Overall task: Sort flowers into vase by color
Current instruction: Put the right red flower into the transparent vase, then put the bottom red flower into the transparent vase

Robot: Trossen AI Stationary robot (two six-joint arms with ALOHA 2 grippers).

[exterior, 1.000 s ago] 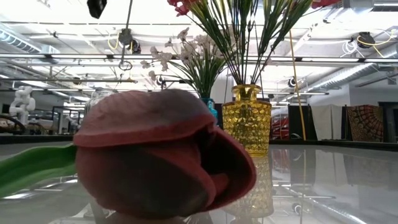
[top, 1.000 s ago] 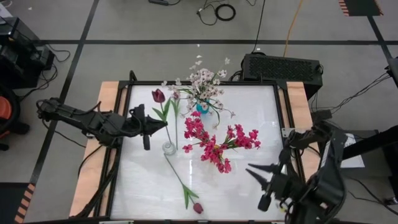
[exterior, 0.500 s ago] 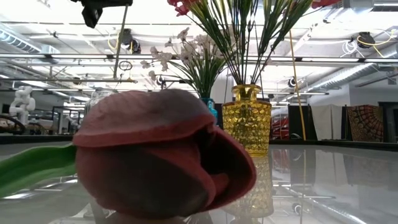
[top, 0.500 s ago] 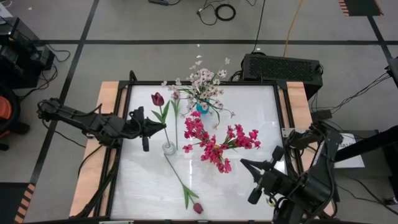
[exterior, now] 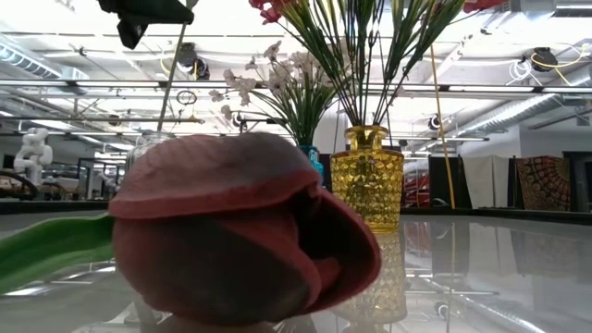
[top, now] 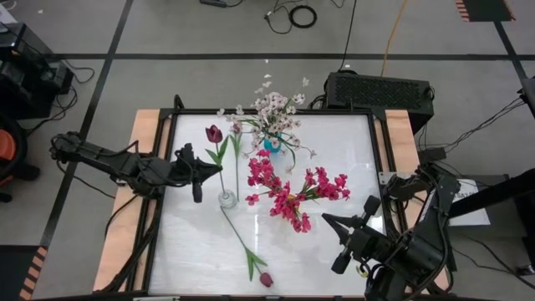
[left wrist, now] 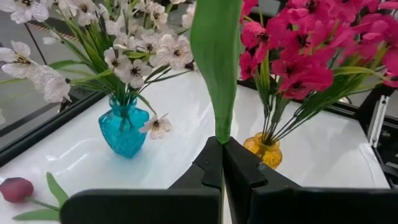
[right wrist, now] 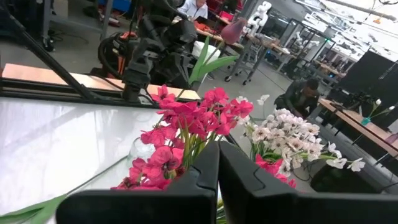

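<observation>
Left gripper (top: 219,170) pinches a tulip (top: 214,133) stem above the clear vase (top: 226,199). Right gripper (top: 332,243), fingers pressed together, waits near the table's right edge. Blue vase (left wrist: 124,129) holds white blossoms (top: 273,107); yellow vase (exterior: 367,189) holds magenta blooms (top: 288,194). Second maroon tulip (top: 266,279) lies on the table (top: 334,142).

Right claw (top: 336,244) now farther in over the table (top: 334,159).

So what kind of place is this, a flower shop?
Probably a robotics lab, not a shop: bare ceiling pipes overhead, a white humanoid robot by the workbenches, and cables lying on the floor.
</observation>
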